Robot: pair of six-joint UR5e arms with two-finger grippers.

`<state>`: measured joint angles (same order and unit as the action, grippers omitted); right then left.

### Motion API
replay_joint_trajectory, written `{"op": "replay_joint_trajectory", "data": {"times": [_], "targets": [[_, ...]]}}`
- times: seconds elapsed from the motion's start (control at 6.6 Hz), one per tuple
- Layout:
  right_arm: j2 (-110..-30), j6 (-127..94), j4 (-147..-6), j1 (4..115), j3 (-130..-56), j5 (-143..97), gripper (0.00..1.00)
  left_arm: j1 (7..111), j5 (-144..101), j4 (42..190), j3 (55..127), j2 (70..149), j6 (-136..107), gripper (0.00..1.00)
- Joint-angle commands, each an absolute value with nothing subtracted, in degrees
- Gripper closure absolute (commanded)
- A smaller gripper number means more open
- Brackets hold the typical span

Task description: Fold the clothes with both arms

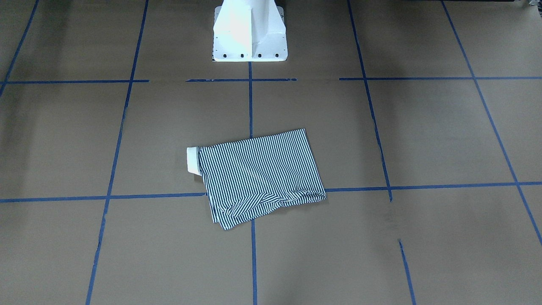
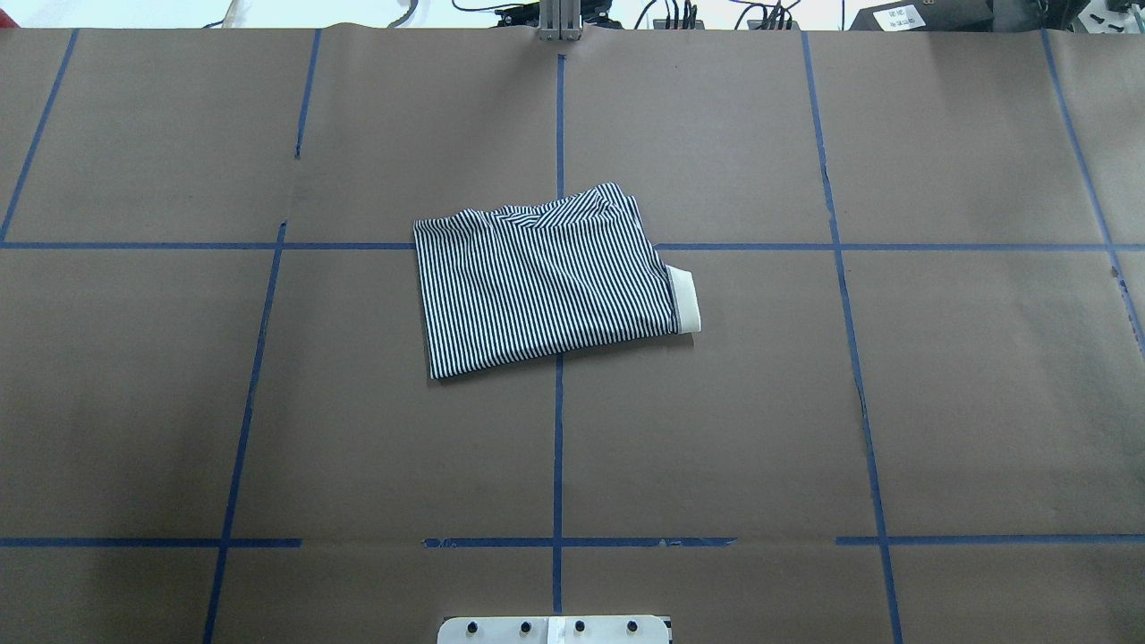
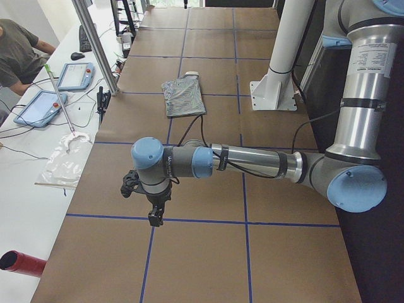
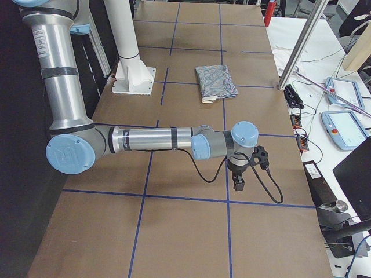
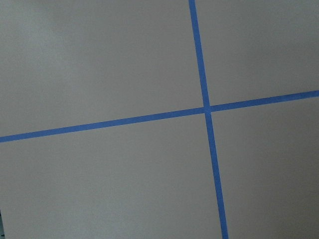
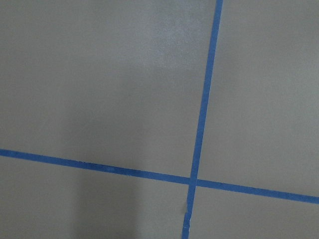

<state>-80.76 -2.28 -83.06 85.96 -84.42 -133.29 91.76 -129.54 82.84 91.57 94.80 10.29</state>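
Observation:
The striped shirt (image 1: 260, 173) lies folded into a rough rectangle near the table's middle, its white collar (image 1: 192, 160) sticking out of one short side. In the overhead view the shirt (image 2: 546, 282) has its collar (image 2: 685, 300) toward the right. Neither arm touches it. The left gripper (image 3: 154, 218) hangs low over bare paper far from the shirt (image 3: 183, 96), and I cannot tell whether it is open or shut. The right gripper (image 4: 237, 184) hangs likewise at the other end, away from the shirt (image 4: 215, 81), state unclear. Both wrist views show only brown paper and a blue tape cross.
The white pedestal base (image 1: 250, 34) stands behind the shirt. Blue tape lines (image 2: 557, 429) grid the brown paper. A person (image 3: 16, 50) sits at a side bench with tablets (image 3: 74, 76), and a red tube (image 3: 22, 262) lies near the table's edge.

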Motion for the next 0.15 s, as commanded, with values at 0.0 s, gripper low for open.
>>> {"op": "replay_joint_trajectory", "data": {"times": [0.0], "targets": [[-80.8,-2.3,-83.1,85.9,-84.4,-133.5,0.0,91.6,-130.0,82.9,91.7,94.8,10.3,0.0]]}}
